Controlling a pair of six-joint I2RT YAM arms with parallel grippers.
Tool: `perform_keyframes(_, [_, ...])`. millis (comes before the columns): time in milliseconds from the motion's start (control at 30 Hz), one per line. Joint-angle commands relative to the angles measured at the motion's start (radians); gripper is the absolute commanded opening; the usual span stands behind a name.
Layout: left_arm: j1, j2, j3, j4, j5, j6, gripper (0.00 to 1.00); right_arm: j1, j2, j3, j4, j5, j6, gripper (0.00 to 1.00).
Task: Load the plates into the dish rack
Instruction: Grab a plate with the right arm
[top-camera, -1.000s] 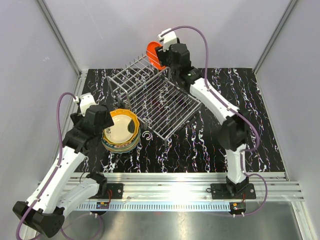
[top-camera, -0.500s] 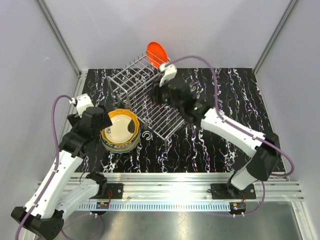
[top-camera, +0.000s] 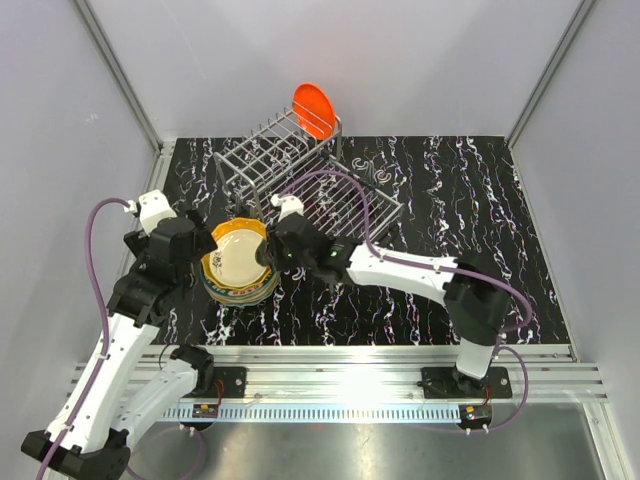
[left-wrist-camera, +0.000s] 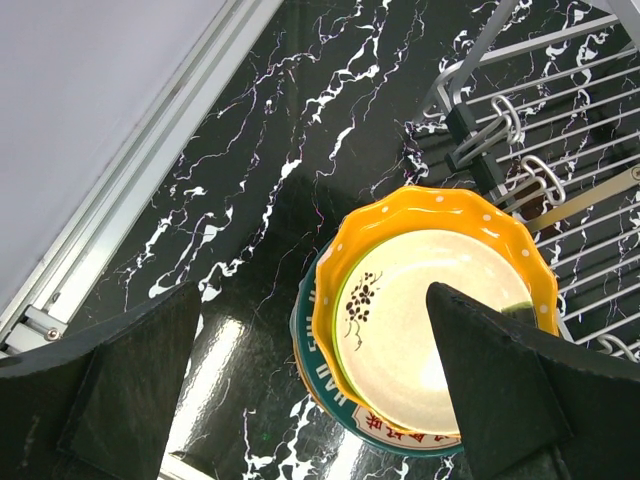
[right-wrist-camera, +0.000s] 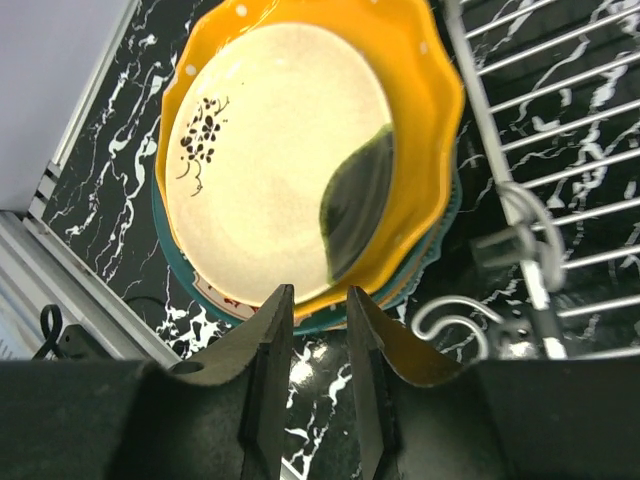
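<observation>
Seen from above, a stack of plates (top-camera: 236, 293) sits on the black marbled worktop (top-camera: 450, 200), just beside the near left corner of the dish rack (top-camera: 330, 195). The top one is an orange dotted plate (top-camera: 238, 255) with a cream centre. One red-orange plate (top-camera: 314, 108) stands on edge at the far end of the rack's raised section. The left claw (top-camera: 205, 252) is at the stack's left edge and the right claw (top-camera: 266, 253) at its right edge, so the two arms face each other across the stack.

The left wrist camera looks down on the stack. The left claw is released, its two fingers (left-wrist-camera: 130, 370) spread wide, with the orange dotted plate below and between them. A teal plate (left-wrist-camera: 305, 345) shows lower in the stack, and rack wires fill the upper right corner.

In the right wrist view, the right claw's fingers (right-wrist-camera: 265, 350) are only slightly parted, with nothing held between them. Their tips hang over the near rim of the stack, where the orange edge and the teal one below it show in the gap. The rack lies to the right, next to the stack.
</observation>
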Motion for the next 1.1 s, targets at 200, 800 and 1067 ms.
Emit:
perform_keyframes(200, [0.007,-0.010,0.005,0.056,0.030,0.012,0.99,0.040,0.101,0.180,-0.103,0.176,0.037,0.32])
perform_keyframes(800, [-0.010,-0.010,0.005,0.051,0.035,0.015,0.99,0.040,0.219,0.241,-0.125,0.221,0.060,0.33])
perform_keyframes(1067, [-0.010,-0.008,0.006,0.051,0.038,0.015,0.99,0.040,0.233,0.238,-0.116,0.210,0.064,0.33])
